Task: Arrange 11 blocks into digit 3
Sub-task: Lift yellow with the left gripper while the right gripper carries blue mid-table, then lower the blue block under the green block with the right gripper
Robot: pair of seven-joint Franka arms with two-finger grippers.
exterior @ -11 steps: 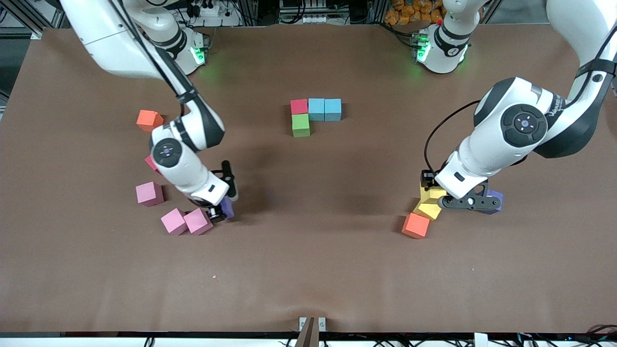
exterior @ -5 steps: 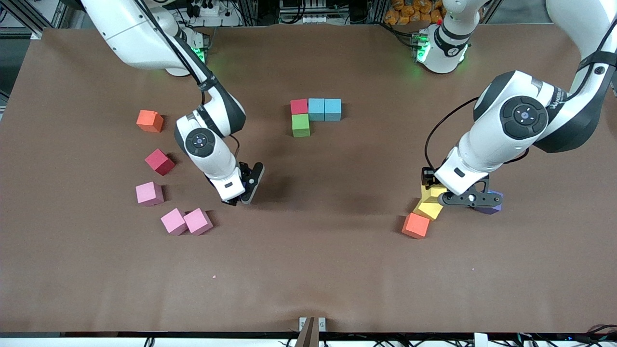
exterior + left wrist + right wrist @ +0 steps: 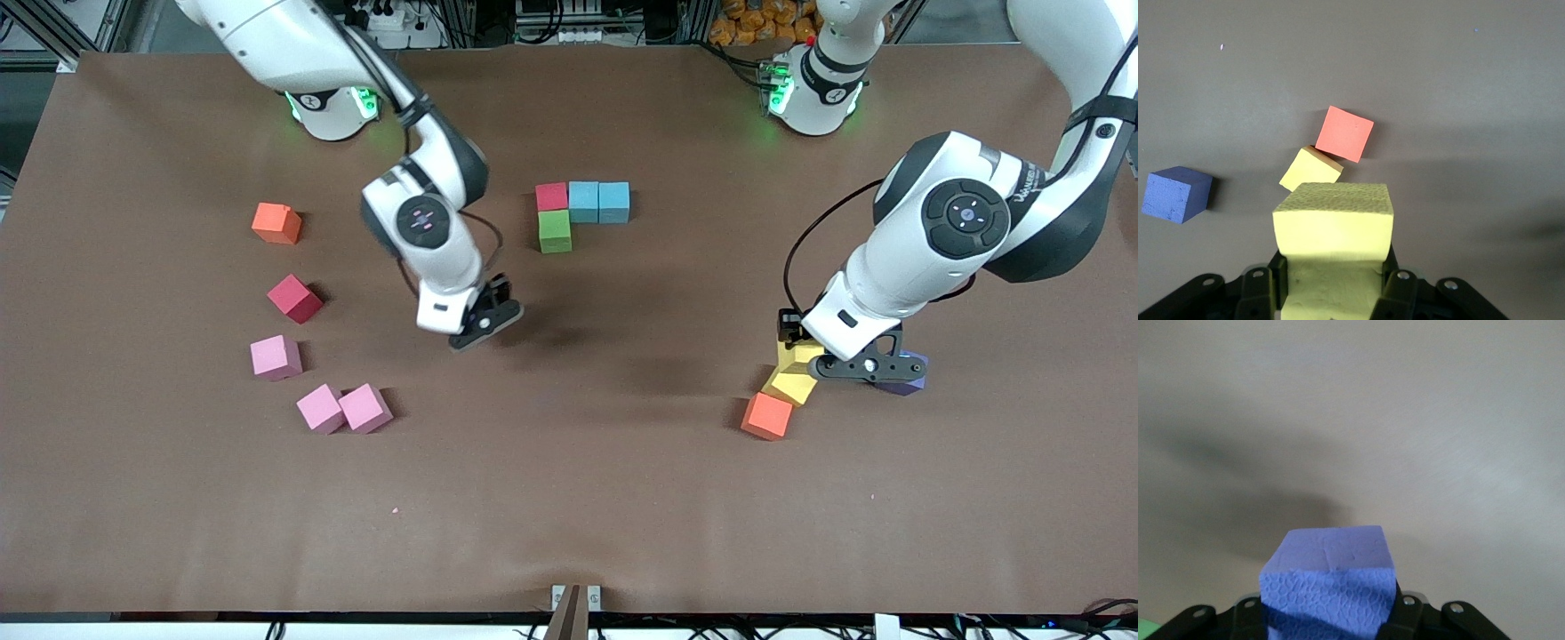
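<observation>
Your right gripper (image 3: 484,322), pinching a purple block (image 3: 1328,583), has lifted off the pink cluster (image 3: 343,409) toward the started digit (image 3: 582,213) at its two o'clock. Your left gripper (image 3: 867,367) stays clamped on a yellow block (image 3: 1333,223).

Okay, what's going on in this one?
Both arms are carrying foam cubes. The right gripper holds a purple foam cube over bare table. The left gripper grips a yellow foam cube above another yellow cube and an orange cube. A red-cyan-cyan row with a green cube is already placed.
</observation>
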